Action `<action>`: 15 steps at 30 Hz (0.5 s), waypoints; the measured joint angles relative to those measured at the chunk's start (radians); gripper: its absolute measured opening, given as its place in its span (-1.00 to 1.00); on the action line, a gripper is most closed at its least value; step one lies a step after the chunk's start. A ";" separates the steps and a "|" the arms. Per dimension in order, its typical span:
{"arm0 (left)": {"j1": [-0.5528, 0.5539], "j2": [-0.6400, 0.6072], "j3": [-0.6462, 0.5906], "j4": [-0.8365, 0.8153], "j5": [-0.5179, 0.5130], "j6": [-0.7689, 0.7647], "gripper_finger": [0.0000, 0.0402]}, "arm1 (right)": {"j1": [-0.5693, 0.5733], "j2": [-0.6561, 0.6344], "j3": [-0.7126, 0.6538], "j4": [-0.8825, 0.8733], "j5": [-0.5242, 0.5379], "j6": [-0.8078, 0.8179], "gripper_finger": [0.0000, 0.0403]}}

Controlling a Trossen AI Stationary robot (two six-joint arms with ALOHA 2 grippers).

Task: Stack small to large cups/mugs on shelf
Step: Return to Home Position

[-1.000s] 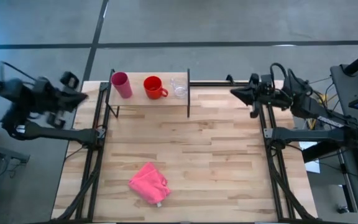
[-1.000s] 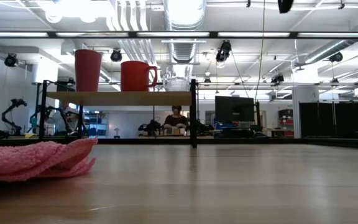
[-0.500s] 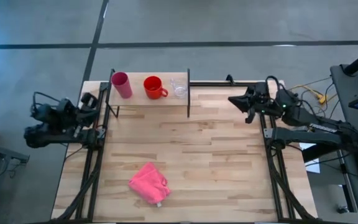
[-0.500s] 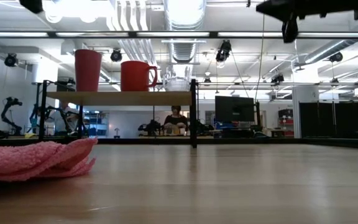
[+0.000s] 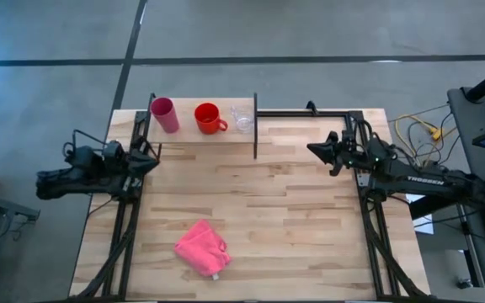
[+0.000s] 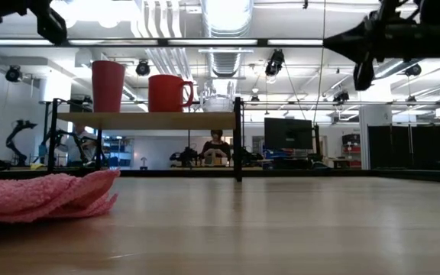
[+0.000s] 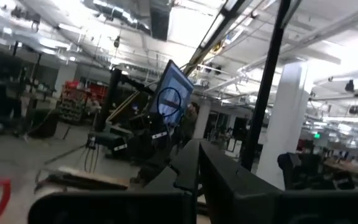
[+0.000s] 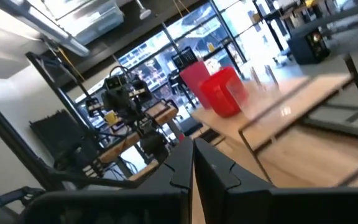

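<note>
On the raised wooden shelf point(image 5: 200, 135) at the table's far side stand, from left to right, the pink-red tumbler point(image 5: 164, 114), the red mug point(image 5: 209, 118) and the small clear cup point(image 5: 242, 117), each upright on its base and apart from the others. They also show in the low view: the tumbler point(image 6: 108, 85), the mug point(image 6: 166, 93), the clear cup point(image 6: 218, 101). My left gripper point(image 5: 153, 156) is shut and empty at the table's left edge, near the shelf's left posts. My right gripper point(image 5: 312, 150) is shut and empty, right of the shelf, high above the table point(image 6: 355, 47).
A crumpled pink cloth point(image 5: 201, 247) lies on the tabletop near the front, left of the middle. Black upright posts point(image 5: 254, 126) stand at the shelf's ends. Black frame rails run along both table sides. A person point(image 6: 216, 145) sits in the room far behind the table.
My left arm has swung in from beyond the table's left edge toward the right and near side, its gripper now beside the shelf's left posts. My right gripper has gone toward the near edge and down, coming into the low view. The cups have stayed still.
</note>
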 joint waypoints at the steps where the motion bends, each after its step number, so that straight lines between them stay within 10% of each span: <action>1: 0.000 -0.006 -0.014 0.003 -0.002 -0.017 -1.00 | 0.000 -0.011 -0.016 -0.002 0.000 0.013 -0.96; 15: 0.000 -0.024 -0.260 0.166 -0.079 -0.124 -1.00 | 0.000 -0.146 -0.068 -0.124 -0.006 0.034 -0.96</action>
